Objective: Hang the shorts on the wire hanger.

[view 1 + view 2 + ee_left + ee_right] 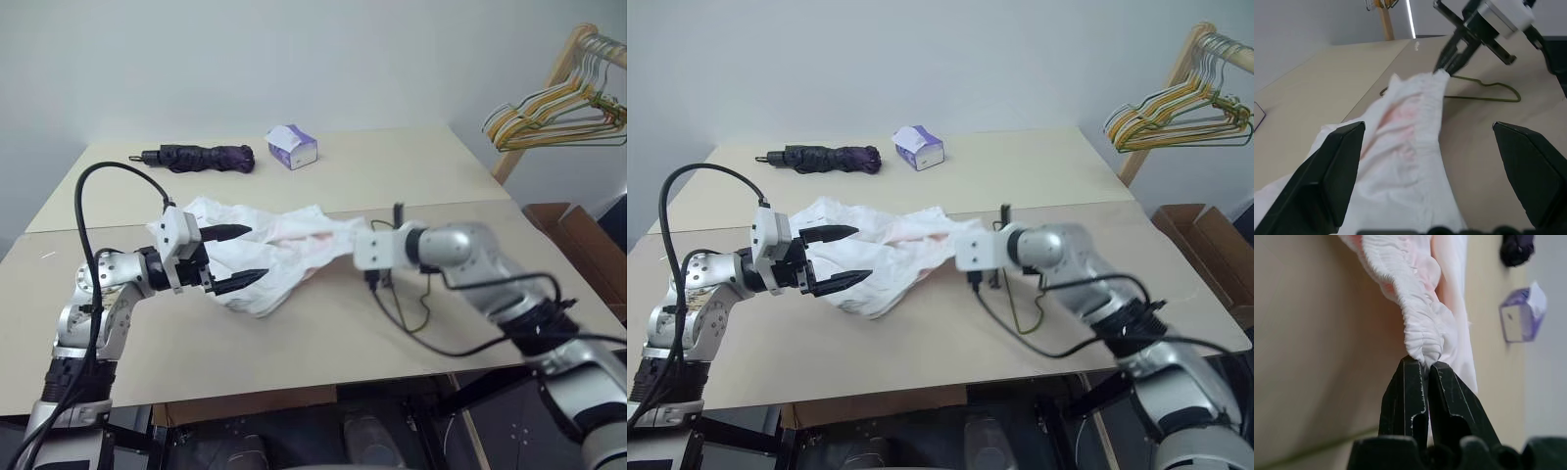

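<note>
We see the shorts [265, 255] bunched in a wrinkled heap near the middle of the front table [323, 343], with one gathered edge pulled out toward our right side. The right gripper [1426, 369] has its two black fingers pinched together on that ruffled edge, prob. the waistband; in the right wrist view the fabric bulges out just past the fingertips, pinkish patch showing along the folds. The cloth between the pinch and the heap looks lifted off the tabletop.

The left gripper [240, 257] sits at the other end of the heap w/ fingers spread wide apart, one above and one below, holding nothing. Its fingertips are over the white fabric; whether they touch it we can't tell.

The wire hanger [1484, 90] lies flat on the table right below and behind the right gripper, beside the pulled-out edge of the shorts. Nothing is draped on it.

On the back table [392, 166] are a folded dark umbrella [201, 157] and a small purple tissue box [292, 147], well apart from the shorts. A bunch of yellow & green hangers [558, 113] hangs on a wooden rack [549, 88] at far right.
</note>
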### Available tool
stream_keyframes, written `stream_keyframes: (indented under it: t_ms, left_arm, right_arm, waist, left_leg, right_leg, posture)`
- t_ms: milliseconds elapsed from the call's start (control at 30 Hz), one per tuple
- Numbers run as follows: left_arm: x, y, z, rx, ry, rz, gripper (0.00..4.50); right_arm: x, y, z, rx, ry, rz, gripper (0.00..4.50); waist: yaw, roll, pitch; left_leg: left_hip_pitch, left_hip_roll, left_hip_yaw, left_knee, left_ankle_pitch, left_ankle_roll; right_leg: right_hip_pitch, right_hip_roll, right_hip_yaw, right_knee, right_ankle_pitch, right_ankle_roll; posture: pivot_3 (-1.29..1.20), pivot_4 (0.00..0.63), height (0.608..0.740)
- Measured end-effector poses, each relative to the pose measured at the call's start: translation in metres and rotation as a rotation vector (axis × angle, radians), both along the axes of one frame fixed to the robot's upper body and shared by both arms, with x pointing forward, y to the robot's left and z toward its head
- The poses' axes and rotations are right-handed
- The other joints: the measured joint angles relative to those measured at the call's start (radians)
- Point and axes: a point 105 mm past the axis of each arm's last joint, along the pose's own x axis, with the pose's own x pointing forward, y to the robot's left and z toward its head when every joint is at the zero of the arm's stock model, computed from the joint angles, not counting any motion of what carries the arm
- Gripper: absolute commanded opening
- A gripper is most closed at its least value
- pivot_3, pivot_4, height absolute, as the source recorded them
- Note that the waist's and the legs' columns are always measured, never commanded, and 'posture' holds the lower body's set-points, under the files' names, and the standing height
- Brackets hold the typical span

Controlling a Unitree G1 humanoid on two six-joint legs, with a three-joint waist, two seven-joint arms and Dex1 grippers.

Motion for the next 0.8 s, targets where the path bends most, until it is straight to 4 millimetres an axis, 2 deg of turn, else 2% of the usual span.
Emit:
stream_keyframes:
  t_ms: [67,167,267,367,467,533,667,733,800]
  left_arm:
    - [0.002,-0.003,0.001,-0.003,-0.005,-0.008,4.5]
    - [0.003,-0.004,0.002,-0.004,-0.014,-0.014,4.5]
    - [0.004,-0.006,0.003,-0.005,-0.018,-0.02,4.5]
    - [0.004,-0.007,0.002,-0.005,-0.017,-0.024,4.5]
    - [0.004,-0.005,0.002,0.001,-0.016,-0.02,4.5]
    - [0.003,-0.003,0.001,0.011,-0.012,-0.017,4.5]
    - [0.003,0.003,0.002,0.027,-0.009,-0.008,4.5]
    - [0.004,0.007,0.001,0.039,0.0,-0.001,4.5]
    - [0.005,0.01,-0.001,0.049,0.002,0.0,4.5]
  right_arm:
    - [0.023,-0.022,-0.003,-0.059,-0.014,-0.033,0.02]
    - [0.041,-0.048,-0.005,-0.101,-0.041,-0.083,0.94]
    - [0.053,-0.055,-0.012,-0.085,-0.077,-0.13,1.94]
    - [0.052,-0.064,-0.017,-0.073,-0.072,-0.153,2.91]
    - [0.038,-0.067,-0.021,-0.025,-0.054,-0.135,3.99]
    - [0.025,-0.06,-0.019,0.045,-0.043,-0.13,4.47]
    - [-0.003,-0.029,-0.007,0.172,-0.027,-0.119,4.47]
    - [-0.024,0.005,-0.001,0.289,0.018,-0.087,4.47]
    - [-0.047,0.044,-0.008,0.356,0.096,-0.031,4.47]
  waist:
    - [-0.013,0.0,0.0]
    - [-0.028,0.0,0.0]
    - [-0.055,0.0,0.0]
    - [-0.068,0.0,0.0]
    - [-0.069,0.0,0.0]
    - [-0.067,0.0,0.0]
    - [-0.065,0.001,-0.001]
    - [-0.067,0.001,-0.001]
    - [-0.067,0.002,-0.003]
  left_leg:
    - [0.004,0.0,0.0,-0.001,0.0,0.0]
    - [0.009,0.0,0.0,-0.006,0.0,0.0]
    - [0.012,0.0,0.0,-0.006,0.0,0.0]
    - [0.013,0.0,0.0,-0.006,0.0,0.0]
    - [0.013,0.0,0.0,-0.006,0.0,0.0]
    - [0.013,0.0,0.0,-0.006,0.0,0.0]
    - [0.014,0.0,0.0,-0.006,0.0,0.0]
    - [0.014,0.001,-0.001,-0.006,0.0,0.0]
    - [0.014,0.001,-0.001,-0.006,0.0,0.0]
  right_leg:
    - [0.004,0.0,0.0,-0.001,0.0,0.0]
    - [0.009,0.0,0.0,-0.004,0.0,0.0]
    - [0.011,0.0,0.0,-0.003,0.0,0.0]
    - [0.011,0.0,0.001,-0.002,-0.001,0.001]
    - [0.011,0.0,0.001,-0.002,-0.001,0.002]
    - [0.011,0.0,0.001,-0.001,-0.002,0.002]
    - [0.011,0.0,0.001,0.0,-0.002,0.003]
    - [0.011,0.001,0.001,0.0,-0.002,0.003]
    - [0.011,0.001,0.001,0.0,-0.002,0.003]
  posture:
    - [-0.24,0.0,0.74]
    - [-0.24,0.0,0.74]
    - [-0.24,0.0,0.74]
    - [-0.24,0.0,0.74]
    - [-0.23,0.0,0.74]
    - [-0.24,0.0,0.74]
    - [-0.25,0.0,0.74]
    - [-0.26,0.0,0.74]
    - [-0.26,0.0,0.74]
